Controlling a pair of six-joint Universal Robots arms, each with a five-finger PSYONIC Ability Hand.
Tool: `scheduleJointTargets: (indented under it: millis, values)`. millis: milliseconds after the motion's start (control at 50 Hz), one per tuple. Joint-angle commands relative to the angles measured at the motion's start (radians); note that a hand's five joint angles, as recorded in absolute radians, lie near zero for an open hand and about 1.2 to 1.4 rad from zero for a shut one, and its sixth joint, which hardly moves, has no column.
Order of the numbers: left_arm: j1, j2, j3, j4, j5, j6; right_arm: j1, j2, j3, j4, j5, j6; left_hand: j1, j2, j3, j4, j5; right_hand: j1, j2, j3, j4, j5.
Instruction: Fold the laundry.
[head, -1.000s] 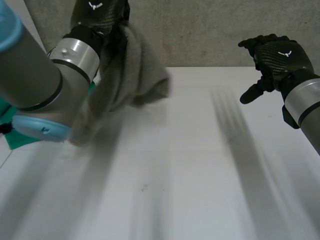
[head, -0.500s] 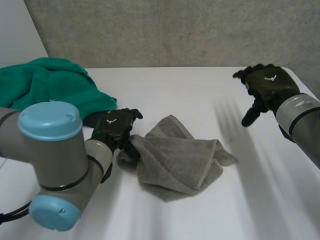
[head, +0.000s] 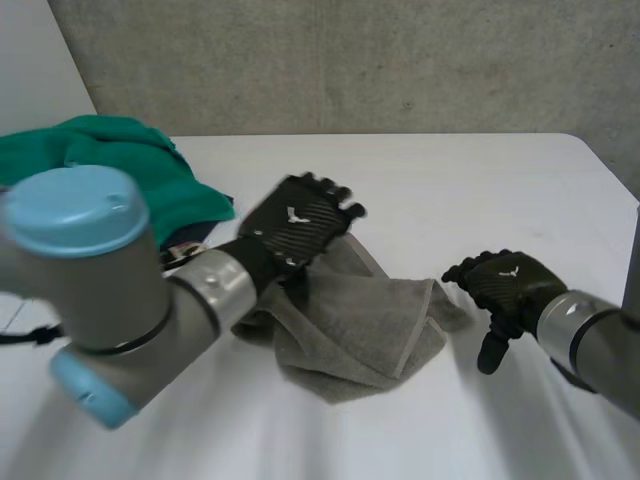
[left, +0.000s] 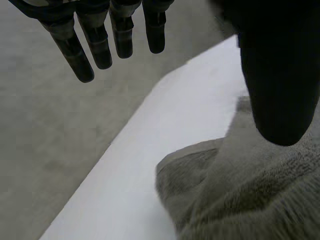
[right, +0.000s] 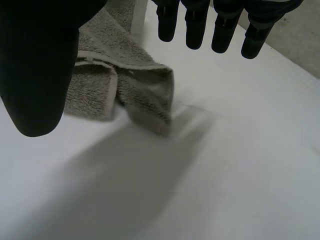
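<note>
A grey towel (head: 365, 325) lies crumpled and partly doubled over in the middle of the white table (head: 480, 180). My left hand (head: 300, 222) hovers over the towel's far left part, fingers straight, open and holding nothing. In the left wrist view its fingers (left: 100, 47) and thumb (left: 280, 80) stand apart above the grey towel (left: 240, 200). My right hand (head: 505, 285) is low beside the towel's right corner, open and empty. In the right wrist view a folded corner of the towel (right: 135, 87) lies below the spread fingers (right: 197, 25) and thumb (right: 40, 65).
A pile of green cloth (head: 110, 160) sits at the table's far left, behind my left arm (head: 110, 290). A grey concrete wall runs along the back. The table's far edge (left: 125, 145) is near the towel in the left wrist view.
The left hand let go of the towel, which now lies on the table, and rose over its far left. The right hand came down from the far right to the towel's right corner.
</note>
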Motion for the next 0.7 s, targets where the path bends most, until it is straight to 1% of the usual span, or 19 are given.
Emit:
scheduleJointTargets:
  millis: [20, 40, 120, 200, 260, 280, 300, 320, 360, 380, 400, 440, 460, 520, 540, 600, 620, 660, 700]
  values:
    - [-0.019, -0.26, 0.279, -0.18, 0.033, 0.066, 0.052, 0.038, 0.112, -0.211, 0.005, 0.151, -0.009, -0.008, -0.011, -0.002, 0.0, -0.052, -0.034, -0.035, -0.035, -0.046]
    - [-0.017, -0.316, 0.336, -0.243, 0.037, 0.08, 0.066, 0.055, 0.112, -0.224, 0.003, 0.162, -0.009, -0.008, -0.011, -0.002, 0.0, -0.052, -0.034, -0.035, -0.035, -0.046]
    - [-0.017, -0.435, 0.458, -0.376, 0.04, 0.136, 0.109, 0.13, 0.095, -0.273, 0.017, 0.209, -0.012, -0.011, -0.014, -0.005, -0.002, -0.052, -0.034, -0.035, -0.035, -0.046]
    - [-0.01, -0.504, 0.537, -0.449, 0.035, 0.186, 0.129, 0.182, 0.073, -0.316, 0.034, 0.232, 0.017, 0.018, 0.015, 0.024, 0.027, -0.052, -0.034, -0.035, -0.035, -0.046]
    - [-0.01, -0.522, 0.563, -0.454, 0.032, 0.183, 0.146, 0.224, 0.041, -0.339, 0.044, 0.231, 0.348, 0.348, 0.346, 0.355, 0.357, 0.271, 0.289, 0.288, 0.288, 0.277]
    - [-0.011, -0.522, 0.569, -0.452, 0.029, 0.177, 0.156, 0.239, 0.02, -0.34, 0.057, 0.232, 0.724, 0.725, 0.722, 0.731, 0.734, 0.621, 0.639, 0.638, 0.638, 0.628]
    - [-0.013, -0.521, 0.572, -0.451, 0.027, 0.172, 0.16, 0.239, 0.011, -0.342, 0.064, 0.234, 0.943, 0.944, 0.941, 0.95, 0.952, 0.837, 0.855, 0.854, 0.854, 0.843]
    - [-0.014, -0.521, 0.578, -0.446, 0.026, 0.166, 0.157, 0.235, -0.002, -0.354, 0.086, 0.235, 1.139, 1.14, 1.137, 1.146, 1.149, 1.167, 1.184, 1.184, 1.183, 1.173]
    - [-0.022, -0.513, 0.591, -0.403, -0.012, 0.128, 0.154, 0.226, -0.032, -0.397, 0.133, 0.234, 1.141, 1.142, 1.139, 1.148, 1.151, 1.17, 1.187, 1.187, 1.187, 1.176]
    - [-0.026, -0.506, 0.589, -0.385, -0.034, 0.106, 0.154, 0.225, -0.032, -0.397, 0.133, 0.234, 1.141, 1.142, 1.139, 1.148, 1.151, 1.17, 1.187, 1.187, 1.187, 1.176]
    - [-0.036, -0.469, 0.588, -0.336, -0.093, 0.039, 0.154, 0.206, -0.06, -0.441, 0.17, 0.219, 1.141, 1.142, 1.139, 1.148, 1.151, 1.17, 1.187, 1.187, 1.187, 1.176]
    - [-0.045, -0.414, 0.58, -0.297, -0.143, -0.03, 0.15, 0.163, -0.098, -0.478, 0.195, 0.203, 1.141, 1.142, 1.139, 1.148, 1.151, 1.17, 1.187, 1.187, 1.187, 1.176]
    - [-0.051, -0.356, 0.56, -0.261, -0.19, -0.113, 0.152, 0.144, -0.12, -0.492, 0.199, 0.191, 1.141, 1.142, 1.139, 1.148, 1.151, 1.17, 1.187, 1.187, 1.187, 1.176]
    - [-0.052, -0.276, 0.51, -0.217, -0.242, -0.223, 0.155, 0.11, -0.213, -0.506, 0.199, 0.143, 1.141, 1.142, 1.139, 1.148, 1.151, 1.17, 1.187, 1.187, 1.187, 1.176]
    - [-0.057, -0.227, 0.475, -0.19, -0.268, -0.291, 0.155, 0.11, -0.236, -0.506, 0.198, 0.133, 1.141, 1.142, 1.139, 1.148, 1.151, 1.17, 1.187, 1.187, 1.187, 1.176]
    - [-0.059, -0.151, 0.413, -0.162, -0.296, -0.38, 0.161, 0.109, -0.342, -0.504, 0.198, 0.091, 1.141, 1.142, 1.139, 1.148, 1.151, 1.17, 1.187, 1.187, 1.187, 1.176]
    - [-0.06, -0.101, 0.357, -0.15, -0.305, -0.439, 0.163, 0.11, -0.365, -0.503, 0.198, 0.084, 1.141, 1.142, 1.139, 1.148, 1.151, 1.17, 1.187, 1.187, 1.187, 1.176]
    - [-0.062, -0.063, 0.307, -0.142, -0.307, -0.489, 0.164, 0.123, -0.428, -0.501, 0.19, 0.064, 1.141, 1.142, 1.139, 1.148, 1.151, 1.17, 1.187, 1.187, 1.187, 1.176]
    - [-0.069, -0.013, 0.217, -0.128, -0.307, -0.576, 0.166, 0.141, -0.46, -0.501, 0.181, 0.054, 1.141, 1.142, 1.139, 1.148, 1.151, 1.17, 1.187, 1.187, 1.187, 1.176]
